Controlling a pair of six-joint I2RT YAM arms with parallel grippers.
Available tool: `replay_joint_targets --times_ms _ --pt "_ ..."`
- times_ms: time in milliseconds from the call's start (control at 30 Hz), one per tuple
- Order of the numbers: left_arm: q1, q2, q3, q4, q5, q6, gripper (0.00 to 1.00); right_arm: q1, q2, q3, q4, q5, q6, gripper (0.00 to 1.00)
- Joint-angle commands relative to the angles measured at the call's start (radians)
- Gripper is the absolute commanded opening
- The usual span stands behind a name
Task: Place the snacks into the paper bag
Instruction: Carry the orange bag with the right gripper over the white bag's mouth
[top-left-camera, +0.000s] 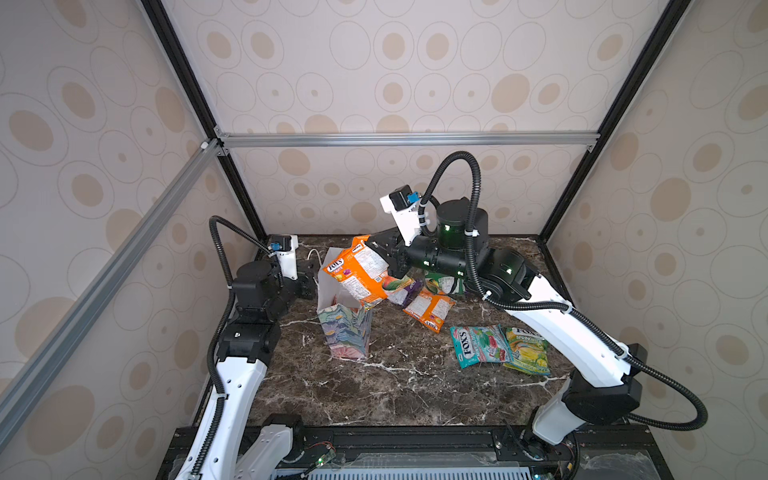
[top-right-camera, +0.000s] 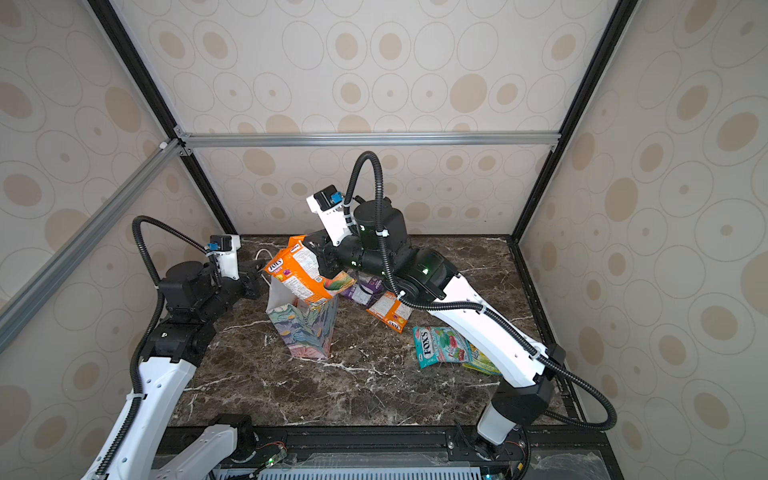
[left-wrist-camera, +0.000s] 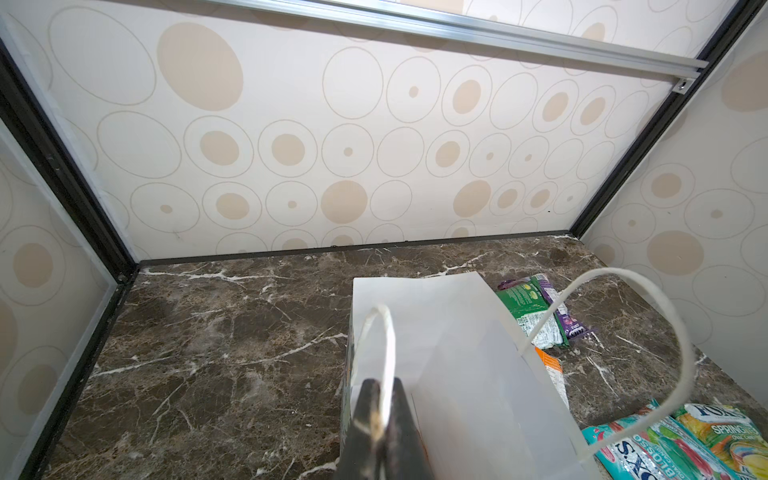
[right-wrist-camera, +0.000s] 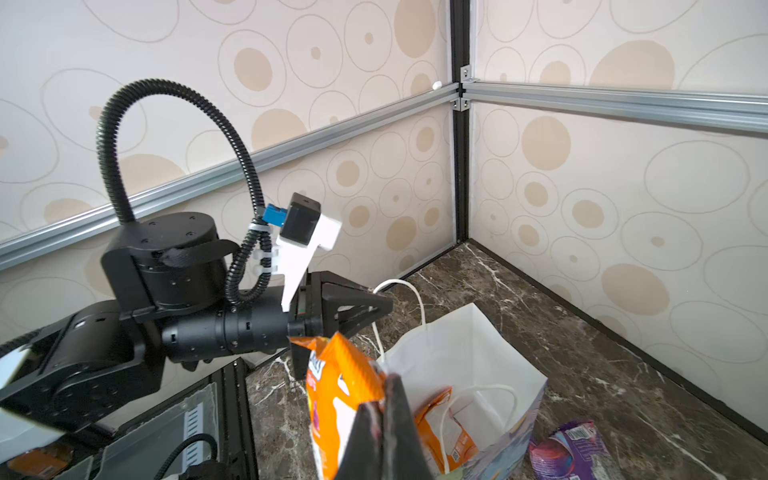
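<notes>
Both clamped: left gripper (left-wrist-camera: 380, 417) on handle (left-wrist-camera: 388, 340), right gripper (right-wrist-camera: 383, 397) on orange packet (right-wrist-camera: 334, 374) (over bag (right-wrist-camera: 469, 345)).

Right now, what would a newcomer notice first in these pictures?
The bright orange packet, pinched by the right tool, hangs tilted over the open paper bag standing left of centre on the table. The left tool pinches the bag's white handle, and a teal packet and a yellow-green packet lie flat on its right side.

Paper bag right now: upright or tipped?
Upright, mouth open. The paper bag stands on its base on the table in both top views; the left gripper pinches one cord handle.
</notes>
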Motion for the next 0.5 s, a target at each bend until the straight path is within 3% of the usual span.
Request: replay_joint_targets --times_ms 0,467 --pt "0.002 -0.018 0.006 0.008 -0.004 0.001 0.03 0.002 0.019 0.084 0.032 0.033 -0.029 0.00" --pt "0.002 -0.012 0.006 0.009 -0.001 0.001 0.03 0.016 0.174 0.357 0.063 0.004 -0.017 0.00"
